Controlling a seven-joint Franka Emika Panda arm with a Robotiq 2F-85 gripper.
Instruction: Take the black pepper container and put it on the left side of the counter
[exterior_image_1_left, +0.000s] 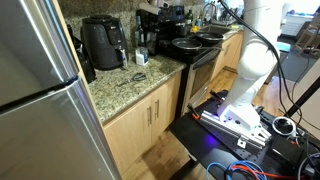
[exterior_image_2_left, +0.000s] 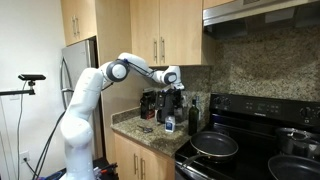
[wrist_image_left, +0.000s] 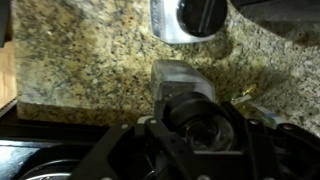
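The black pepper container (wrist_image_left: 186, 88) is a small clear jar with a black cap. In the wrist view it sits between my dark jaws, above the speckled granite counter (wrist_image_left: 90, 60). In an exterior view my gripper (exterior_image_2_left: 171, 108) reaches straight down onto the container (exterior_image_2_left: 170, 125), near the counter's (exterior_image_2_left: 140, 131) end by the stove. The jaws appear closed on the cap. The jar is above the counter surface. It also shows small in an exterior view (exterior_image_1_left: 141, 57) in my gripper above the counter (exterior_image_1_left: 125, 90).
A dark bottle (exterior_image_2_left: 193, 116) stands right next to the container. A coffee machine (exterior_image_2_left: 150, 105) and a black air fryer (exterior_image_1_left: 103, 42) stand at the back of the counter. Pans (exterior_image_2_left: 214, 146) sit on the black stove. A steel fridge (exterior_image_1_left: 40, 110) bounds the counter's far end.
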